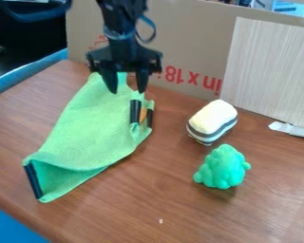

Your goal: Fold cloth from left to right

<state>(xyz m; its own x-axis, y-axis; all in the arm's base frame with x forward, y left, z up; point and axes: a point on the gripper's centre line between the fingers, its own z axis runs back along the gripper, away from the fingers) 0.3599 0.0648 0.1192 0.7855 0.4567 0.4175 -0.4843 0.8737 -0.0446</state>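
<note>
You have one light-green fabric cloth [94,133], one striped cream block [213,117] and one lumpy green toy [222,167] on one brown wooden table [164,204], plus one brown cardboard panel [186,42], one pale wood-grain board [272,71] and one white strip [291,129].

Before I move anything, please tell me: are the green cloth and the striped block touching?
Apart. The camera view shows a plain strip of brown tabletop between the green cloth and the striped block.
</note>
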